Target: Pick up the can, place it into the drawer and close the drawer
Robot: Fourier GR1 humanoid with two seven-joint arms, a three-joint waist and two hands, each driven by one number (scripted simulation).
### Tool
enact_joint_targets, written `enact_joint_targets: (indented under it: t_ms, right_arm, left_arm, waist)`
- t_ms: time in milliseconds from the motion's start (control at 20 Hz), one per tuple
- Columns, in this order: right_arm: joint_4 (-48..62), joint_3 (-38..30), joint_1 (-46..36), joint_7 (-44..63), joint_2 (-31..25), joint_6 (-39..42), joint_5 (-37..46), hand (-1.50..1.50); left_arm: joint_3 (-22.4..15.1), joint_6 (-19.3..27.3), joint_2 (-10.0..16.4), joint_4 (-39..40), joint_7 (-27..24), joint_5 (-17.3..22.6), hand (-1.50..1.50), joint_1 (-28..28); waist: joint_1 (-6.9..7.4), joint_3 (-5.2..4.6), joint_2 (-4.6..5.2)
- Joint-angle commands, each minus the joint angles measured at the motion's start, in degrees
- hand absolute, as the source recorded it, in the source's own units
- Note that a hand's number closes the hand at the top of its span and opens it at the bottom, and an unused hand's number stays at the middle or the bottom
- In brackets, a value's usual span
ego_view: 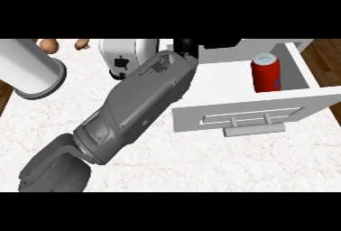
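While the can stands in the open drawer by the marble counter, the left hand's hold cannot be told.

A kitchen: a toaster is sitting at the far edge of the marble counter, a white drawer standing open beside it.

Bright even light, v. faint shadows on counter
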Motion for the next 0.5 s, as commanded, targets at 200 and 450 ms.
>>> enact_joint_targets:
  t_ms: [200,450]
  right_arm:
    - [1.1,0.38,-2.1,-0.83,-0.2,-0.03,2.06,-1.5]
    - [-0.68,-0.78,-2.15,-0.59,-1.85,0.43,0.96,-1.5]
  left_arm:
    - [-3.25,2.54,-0.01,-0.12,-2.86,4.01,-1.5,0.62]
    - [-1.56,1.19,-0.01,1.78,-7.07,6.41,-1.5,1.72]
  waist:
    - [-0.38,0.01,0.22]
    - [-0.43,-0.03,0.28]
